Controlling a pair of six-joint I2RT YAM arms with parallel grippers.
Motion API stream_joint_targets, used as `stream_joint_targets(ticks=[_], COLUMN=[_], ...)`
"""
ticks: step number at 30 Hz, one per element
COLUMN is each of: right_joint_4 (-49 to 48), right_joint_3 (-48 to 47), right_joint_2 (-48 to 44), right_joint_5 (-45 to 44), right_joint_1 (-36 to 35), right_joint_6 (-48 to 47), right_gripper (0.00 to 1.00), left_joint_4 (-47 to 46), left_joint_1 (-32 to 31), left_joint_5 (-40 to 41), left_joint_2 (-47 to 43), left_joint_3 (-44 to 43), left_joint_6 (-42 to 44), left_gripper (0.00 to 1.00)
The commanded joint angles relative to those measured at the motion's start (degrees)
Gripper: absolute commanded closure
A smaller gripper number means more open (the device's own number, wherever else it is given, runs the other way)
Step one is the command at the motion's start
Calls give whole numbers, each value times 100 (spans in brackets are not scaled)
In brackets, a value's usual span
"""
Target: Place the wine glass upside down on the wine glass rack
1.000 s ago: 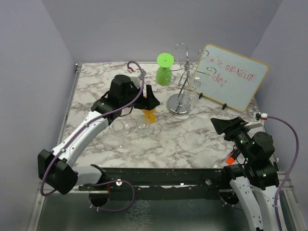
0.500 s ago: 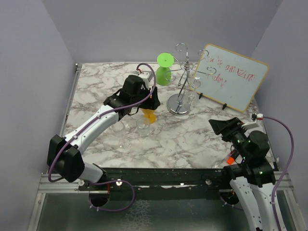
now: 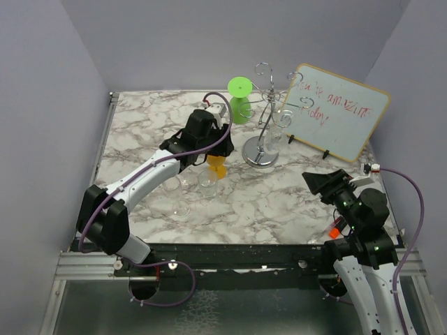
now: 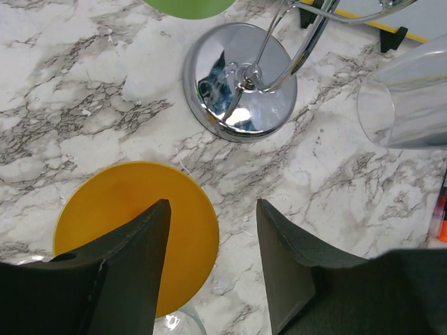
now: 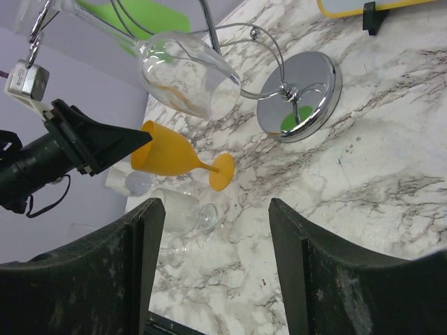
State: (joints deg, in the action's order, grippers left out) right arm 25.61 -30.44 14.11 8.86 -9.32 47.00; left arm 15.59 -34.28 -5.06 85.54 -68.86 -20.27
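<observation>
The chrome wine glass rack stands at the back centre on its round base. A green wine glass and a clear one hang upside down from its arms. An orange wine glass stands upright just left of the base. My left gripper is open and empty right above it. In the left wrist view the orange bowl lies under the left finger, with the chrome base ahead. My right gripper is open and empty at the near right, facing the rack and the orange glass.
Three clear glasses sit on the marble left of centre; all stand upright. A white board with red writing leans at the back right. An orange marker lies near the right front edge.
My left gripper has moved right and toward the rack, to above the orange glass. The right arm has barely shifted.
</observation>
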Motion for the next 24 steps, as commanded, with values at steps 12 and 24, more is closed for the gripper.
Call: stream_joint_targets(ticks=[12,24], right_joint_4=[-98,-147], right_joint_3=[77,147], right_joint_2=[0,-15], right_joint_5=[132,242], right_joint_1=[-17,-21], right_joint_6=[61,204], right_gripper=[35,35], left_joint_4=[19,22], left_joint_1=[-322,-429], left_joint_5=[830,673], left_joint_2=[215,119], left_joint_3=[151,3], left_joint_6=[269,258], left_gripper=[63,88])
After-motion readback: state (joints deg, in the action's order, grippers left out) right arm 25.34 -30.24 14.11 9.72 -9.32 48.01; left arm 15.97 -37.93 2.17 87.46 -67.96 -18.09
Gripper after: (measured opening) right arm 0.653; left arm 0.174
